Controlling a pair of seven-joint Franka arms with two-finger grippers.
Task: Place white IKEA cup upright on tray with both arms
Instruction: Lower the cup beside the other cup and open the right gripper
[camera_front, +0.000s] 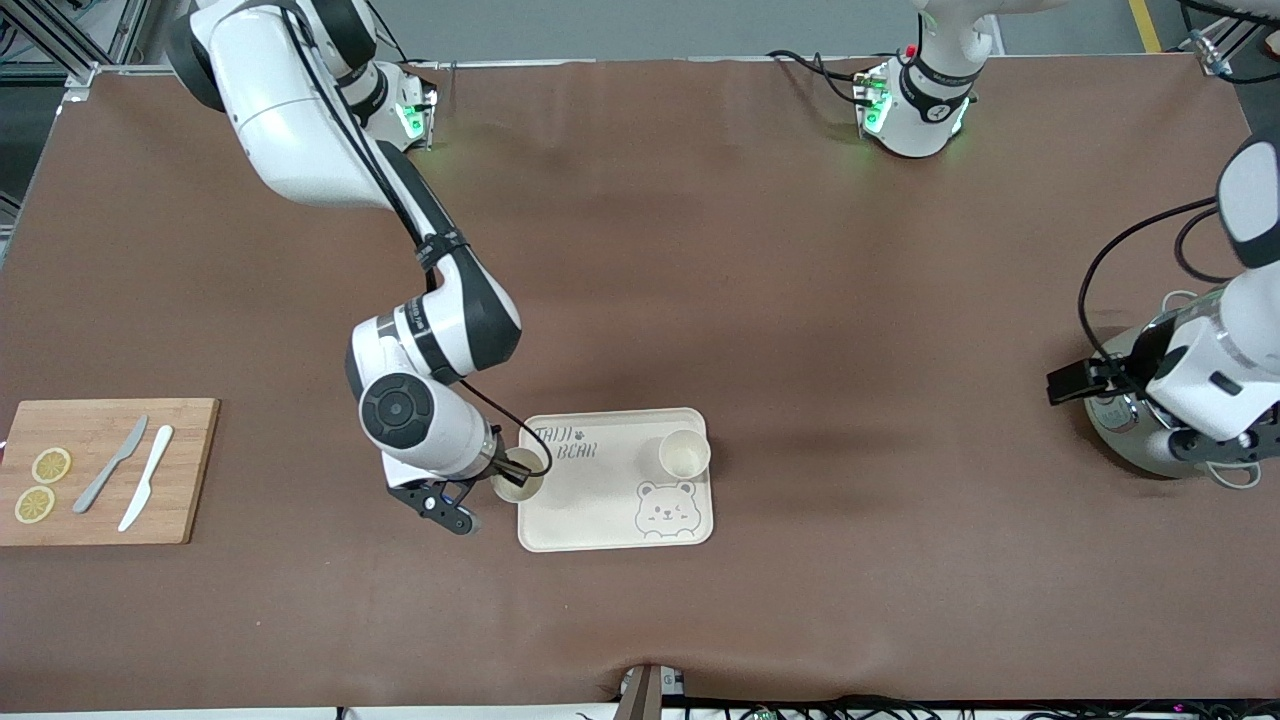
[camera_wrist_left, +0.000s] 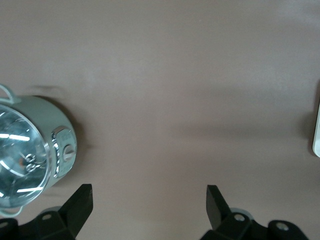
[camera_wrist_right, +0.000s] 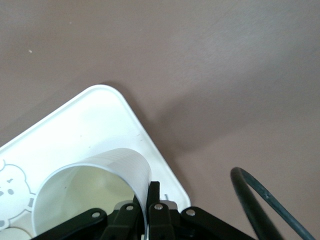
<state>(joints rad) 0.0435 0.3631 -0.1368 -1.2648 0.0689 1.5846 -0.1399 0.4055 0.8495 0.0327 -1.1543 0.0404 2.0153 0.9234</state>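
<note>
The cream tray (camera_front: 600, 512), printed "TAIJI BEAR" with a bear face, lies near the table's middle, on the side nearer the front camera. A white cup (camera_front: 684, 455) stands upright on its corner toward the left arm's end. My right gripper (camera_front: 500, 472) is shut on the wall of a second white cup (camera_front: 520, 474), held upright, mouth up, over the tray's edge toward the right arm's end. In the right wrist view one finger is inside and one outside this cup (camera_wrist_right: 95, 187), with the tray's corner (camera_wrist_right: 100, 117) below. My left gripper (camera_front: 1075, 382) is open and empty beside a metal pot.
A metal pot with a glass lid (camera_front: 1125, 420) sits under the left arm and shows in the left wrist view (camera_wrist_left: 30, 150). A wooden cutting board (camera_front: 105, 470) with two lemon slices, a grey knife and a white knife lies at the right arm's end.
</note>
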